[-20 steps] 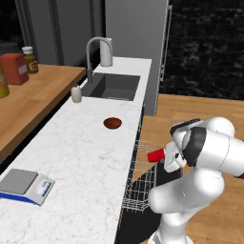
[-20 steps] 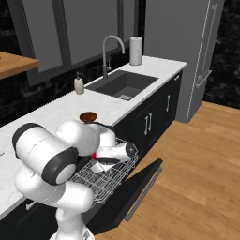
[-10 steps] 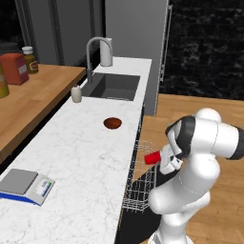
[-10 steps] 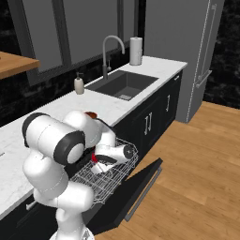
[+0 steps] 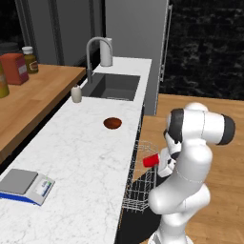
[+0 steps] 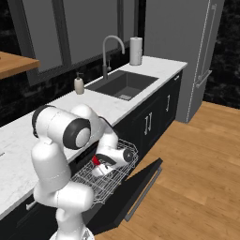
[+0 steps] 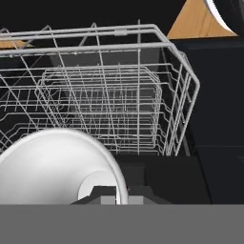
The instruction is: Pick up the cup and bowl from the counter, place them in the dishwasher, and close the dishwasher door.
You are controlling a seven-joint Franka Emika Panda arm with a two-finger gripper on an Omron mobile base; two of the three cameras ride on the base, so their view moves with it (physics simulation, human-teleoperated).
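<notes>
**Cup held over the rack**

The cup (image 5: 151, 160) is gripped in the pincer (image 6: 99, 163), lowered over the wire rack (image 7: 119, 95) for setting down. Beyond it, on the counter (image 5: 81, 157), the bowl (image 5: 112, 123) is left waiting.

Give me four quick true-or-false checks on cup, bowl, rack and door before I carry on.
1. The gripper holds the red cup over the wire rack. True.
2. The bowl is already in the rack. False: it sits on the marble counter.
3. The dishwasher door is shut. False: it hangs open.
4. The rack is pulled out. True.
</notes>
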